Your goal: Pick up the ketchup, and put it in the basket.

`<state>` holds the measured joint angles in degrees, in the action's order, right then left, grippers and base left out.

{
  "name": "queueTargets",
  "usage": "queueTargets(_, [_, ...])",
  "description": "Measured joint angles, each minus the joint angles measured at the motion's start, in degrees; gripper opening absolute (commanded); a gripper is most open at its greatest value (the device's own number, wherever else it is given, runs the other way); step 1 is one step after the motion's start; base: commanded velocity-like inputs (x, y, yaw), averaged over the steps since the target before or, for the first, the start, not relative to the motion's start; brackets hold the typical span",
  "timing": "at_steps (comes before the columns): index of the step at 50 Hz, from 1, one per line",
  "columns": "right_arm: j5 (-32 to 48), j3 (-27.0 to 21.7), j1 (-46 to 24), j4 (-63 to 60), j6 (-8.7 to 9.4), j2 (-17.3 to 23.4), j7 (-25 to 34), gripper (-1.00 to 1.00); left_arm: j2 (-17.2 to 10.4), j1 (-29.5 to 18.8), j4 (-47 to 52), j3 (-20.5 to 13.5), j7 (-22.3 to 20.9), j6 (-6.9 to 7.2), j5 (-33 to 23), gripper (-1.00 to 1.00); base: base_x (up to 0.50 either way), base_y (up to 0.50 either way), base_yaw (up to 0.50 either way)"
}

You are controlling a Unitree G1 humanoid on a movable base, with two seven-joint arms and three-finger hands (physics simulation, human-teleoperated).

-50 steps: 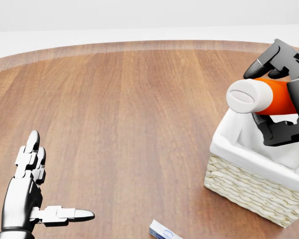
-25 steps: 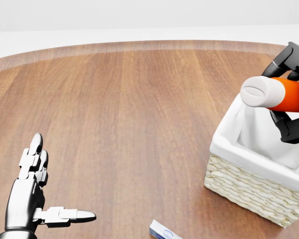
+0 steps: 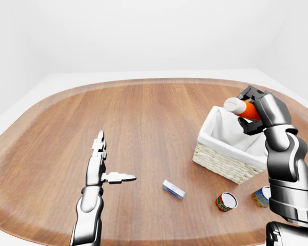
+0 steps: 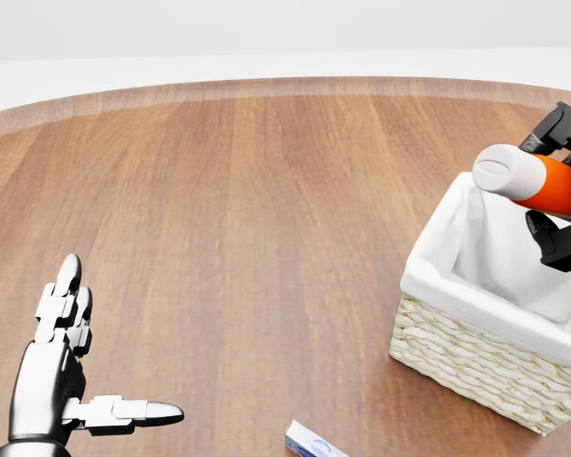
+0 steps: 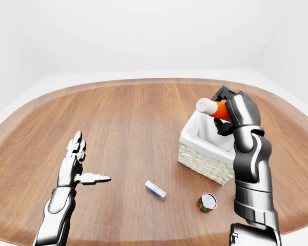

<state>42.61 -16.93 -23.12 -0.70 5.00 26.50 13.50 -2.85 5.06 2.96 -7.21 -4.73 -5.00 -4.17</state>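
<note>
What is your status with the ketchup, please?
Right hand shut on ketchup, above the basket. Left hand open, idle. Nothing in the way.

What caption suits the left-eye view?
Right robot hand holds the ketchup above the basket; left robot hand open.

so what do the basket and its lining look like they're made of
The basket looks like pale woven wicker: its side wall shows rows of braided strands, matte. The lining looks like white cloth, folded softly over the rim, though as a render it could be any smooth sheet.
</note>
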Motion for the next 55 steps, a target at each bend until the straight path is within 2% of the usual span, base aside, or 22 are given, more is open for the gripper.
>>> queueTargets(50, [0.6,4.1,-7.1,26.5,0.0,3.4,-10.2,-1.0,0.1,0.5,1.4,-0.2,-0.5,0.0,0.5,1.0,0.0,0.0,0.0])
queueTargets(55, [0.4,4.5,-7.6,29.2,-0.44,3.5,-11.5,-1.0,0.2,0.5,1.5,-0.2,-0.5,0.0,0.5,1.0,0.0,0.0,0.0])
